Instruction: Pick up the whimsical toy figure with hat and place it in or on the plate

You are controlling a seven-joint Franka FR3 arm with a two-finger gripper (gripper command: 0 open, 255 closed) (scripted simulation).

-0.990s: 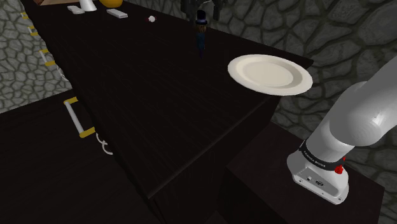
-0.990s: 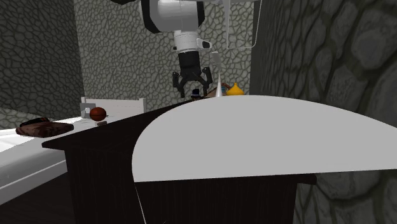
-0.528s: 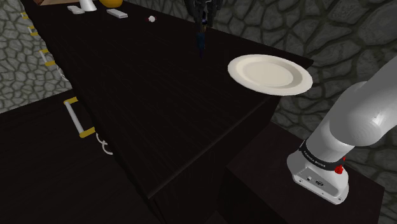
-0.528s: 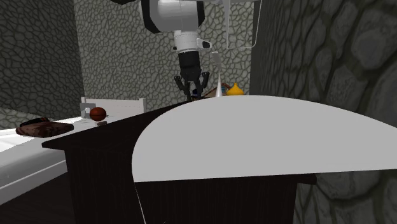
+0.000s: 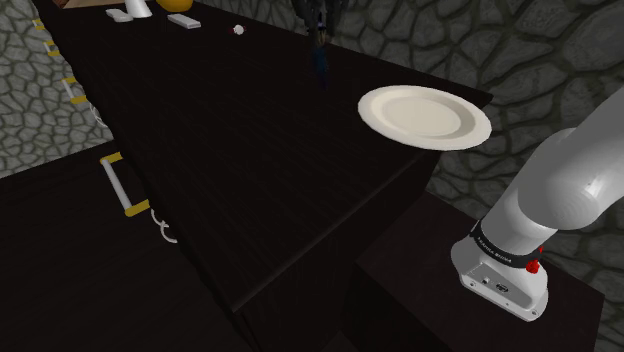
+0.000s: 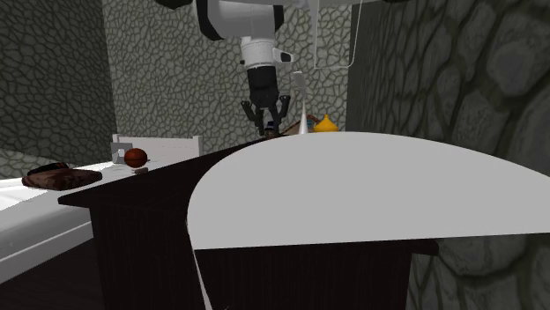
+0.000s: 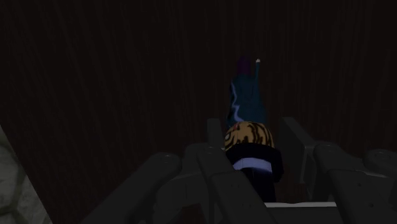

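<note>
Firmly by the head: figure caught, plate yet to reach

Held at the striped orange head, just below the black hat, by the gripper (image 7: 253, 132), closed in from both sides onto the toy figure (image 7: 245, 105), with fingers (image 7: 215, 135) tight against it and nowhere near meeting. Taken high up, probably for the sake of the widest and firmest part, with the slim teal body left pointing down toward the bench (image 5: 250, 170). Found close by the bench's long edge against the stone wall, well apart from the plate (image 5: 425, 117), itself set near the corner at the stand's end of that same edge. Judged next: a lift, then a carry along that edge, well away from the small white ball (image 5: 238, 30) toward the far end.

No telling feet-on-wood from feet-just-clear, being too dim at the wrist and too small from the shoulder. Cut off by the shoulder view's top edge: most of the hand. Hidden in the second exterior view behind a broad pale part of the robot's own arm: everything below the fingertips. Unreadable as well: the face.
</note>
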